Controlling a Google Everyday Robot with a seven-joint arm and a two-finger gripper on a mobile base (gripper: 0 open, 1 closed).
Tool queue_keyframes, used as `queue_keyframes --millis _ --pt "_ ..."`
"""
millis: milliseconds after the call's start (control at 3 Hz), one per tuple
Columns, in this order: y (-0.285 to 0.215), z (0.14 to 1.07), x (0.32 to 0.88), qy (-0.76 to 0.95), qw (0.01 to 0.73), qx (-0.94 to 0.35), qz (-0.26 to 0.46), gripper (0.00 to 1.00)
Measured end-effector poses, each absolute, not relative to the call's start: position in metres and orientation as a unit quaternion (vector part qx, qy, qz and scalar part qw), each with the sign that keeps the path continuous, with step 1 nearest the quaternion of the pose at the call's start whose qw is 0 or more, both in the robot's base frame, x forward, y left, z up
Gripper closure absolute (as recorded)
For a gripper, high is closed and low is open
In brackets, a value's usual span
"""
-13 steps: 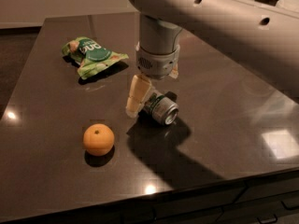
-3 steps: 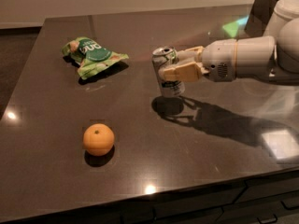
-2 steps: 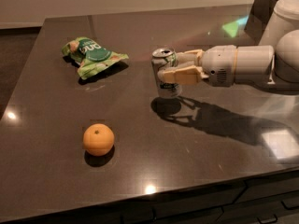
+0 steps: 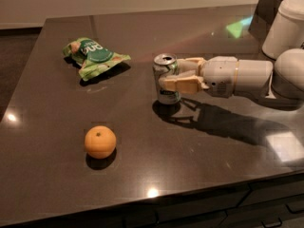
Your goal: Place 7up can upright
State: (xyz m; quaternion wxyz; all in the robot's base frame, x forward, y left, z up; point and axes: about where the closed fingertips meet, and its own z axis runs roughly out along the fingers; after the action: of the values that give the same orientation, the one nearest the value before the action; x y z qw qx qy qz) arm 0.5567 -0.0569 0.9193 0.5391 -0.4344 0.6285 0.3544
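Currently: 7up can (image 4: 165, 66) upright on worktop (image 4: 213, 165); gripper (image 4: 170, 74) level from right, jaws pinching can sides; orange (image 4: 100, 142) well apart

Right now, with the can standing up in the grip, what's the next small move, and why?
Probably open the fingers and let go. The 7up can stands upright, tab end up, its base seemingly on the table, with the gripper clasping it from the right.

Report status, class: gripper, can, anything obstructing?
Gripper at small silver aluminium 7up can. Can upright on dark table. Round orange fruit, green snack bag apart, nothing obstructing.
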Motion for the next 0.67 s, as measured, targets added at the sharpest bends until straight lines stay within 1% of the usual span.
queue_keyframes --millis 667 --pt "-0.0557 0.9124 0.5562 0.603 0.558 -0.43 0.375 0.34"
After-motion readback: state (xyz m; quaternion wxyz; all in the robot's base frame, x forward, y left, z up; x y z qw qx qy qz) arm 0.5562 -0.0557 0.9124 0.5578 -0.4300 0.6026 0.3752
